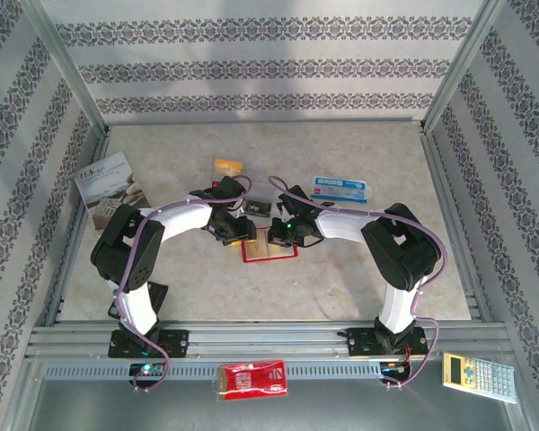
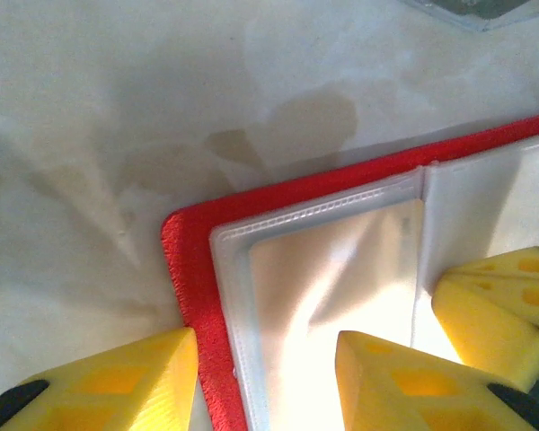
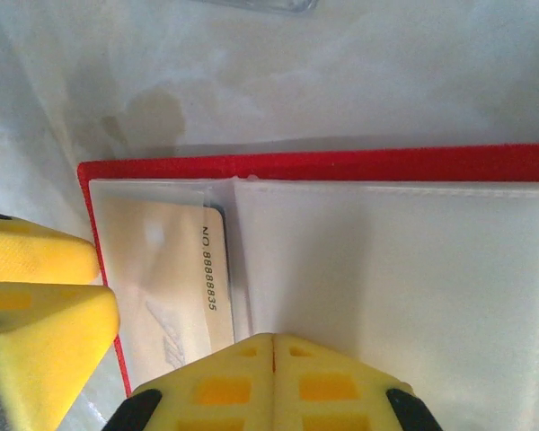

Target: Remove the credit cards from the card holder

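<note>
The card holder [image 1: 271,256] lies open and flat at mid-bench between the two arms, and one pale credit card [image 3: 166,287] sits inside the clear pocket [image 2: 332,269] at its left end, a printed number showing along its edge. An orange-yellow card [image 1: 227,166] lies in a clear plastic box on the bench [image 1: 359,278], farther back. The left fingers [image 2: 117,377] stand partly apart and hold nothing: one rests on the bare bench just outside the red rim, the other on the pocket's plastic. The right fingers [image 3: 251,377] are closed tight on each other, their tips pressing the plastic near the fold, with nothing between them. The main risk is that the left fingers close on rim and pocket together, so the whole holder lifts or slides and the card stays inside. The slick plastic may also let a fingertip skate off without catching the card's edge. If the right fingers' press sits over the card, it would pin it. Both sets of fingers sit very close, so a sideways pull could knock them together.
</note>
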Available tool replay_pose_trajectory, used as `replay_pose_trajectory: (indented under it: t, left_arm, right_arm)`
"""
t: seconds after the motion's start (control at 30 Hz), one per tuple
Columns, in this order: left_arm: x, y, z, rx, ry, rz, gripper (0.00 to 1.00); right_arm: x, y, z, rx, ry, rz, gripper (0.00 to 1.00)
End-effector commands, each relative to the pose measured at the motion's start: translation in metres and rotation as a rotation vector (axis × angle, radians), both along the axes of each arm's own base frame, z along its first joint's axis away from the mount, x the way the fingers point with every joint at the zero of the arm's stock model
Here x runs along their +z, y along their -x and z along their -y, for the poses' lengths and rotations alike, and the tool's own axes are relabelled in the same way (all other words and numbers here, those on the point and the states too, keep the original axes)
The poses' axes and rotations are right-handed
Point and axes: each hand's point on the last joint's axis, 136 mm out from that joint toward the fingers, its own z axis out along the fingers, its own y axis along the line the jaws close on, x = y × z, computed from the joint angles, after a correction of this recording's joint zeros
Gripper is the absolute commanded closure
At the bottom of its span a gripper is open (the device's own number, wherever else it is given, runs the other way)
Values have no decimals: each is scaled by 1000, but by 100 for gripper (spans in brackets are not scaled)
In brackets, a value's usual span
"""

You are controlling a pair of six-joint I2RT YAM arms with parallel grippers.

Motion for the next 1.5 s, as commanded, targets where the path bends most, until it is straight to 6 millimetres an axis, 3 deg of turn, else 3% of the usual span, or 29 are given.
replay_pose_trajectory:
  t: [0.0, 0.2, 0.47, 0.83, 1.0, 1.17, 1.47]
  left_arm:
    - [12, -4, -9, 37, -12, 35, 56]
    - [27, -3, 8, 34, 93, 33, 67]
    - [3, 3, 2, 44, 30, -23, 68]
    - [-13, 6, 11, 27, 45, -64, 71]
    - [-18, 7, 14, 20, 41, -73, 72]
    - [-31, 14, 4, 22, -18, -103, 77]
    - [-41, 18, -3, 21, -58, -117, 81]
  right_arm:
    - [6, -4, 5, -29, -2, 23, 100]
    - [15, -5, -5, -7, -64, 36, 100]
    - [12, -4, -7, -6, -77, 20, 96]
    - [5, -2, -12, 8, -91, -6, 89]
    - [-2, -2, -5, -13, -62, -15, 88]
    - [-11, -3, 8, -61, -21, -23, 88]
    - [-4, -6, 15, -77, -19, 9, 87]
